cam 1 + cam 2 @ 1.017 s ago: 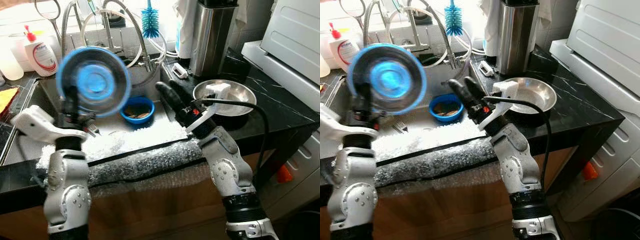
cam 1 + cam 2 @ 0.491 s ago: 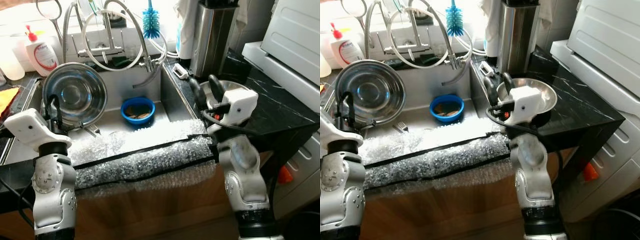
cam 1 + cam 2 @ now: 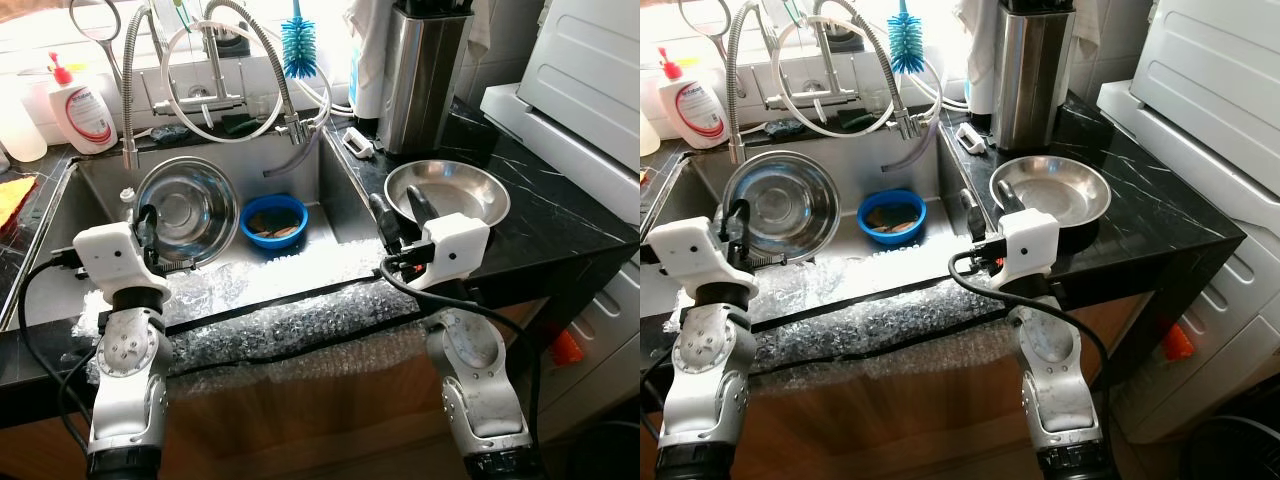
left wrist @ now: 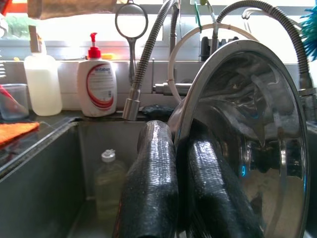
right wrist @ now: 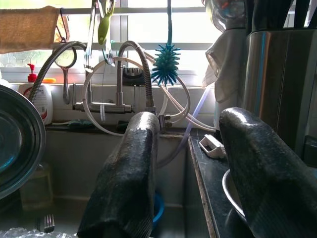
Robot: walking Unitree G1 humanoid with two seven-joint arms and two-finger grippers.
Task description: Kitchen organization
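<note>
one steel bowl (image 3: 186, 209) is pinched by its rim in the left gripper (image 4: 190, 163) over the sink (image 3: 100, 190); the right gripper (image 3: 400, 215) is spread, empty. it should be lowered slowly.

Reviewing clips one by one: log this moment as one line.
left gripper: shut on steel bowl rim, over sink | right gripper: open, free, by pan | blue bowl: in sink
</note>
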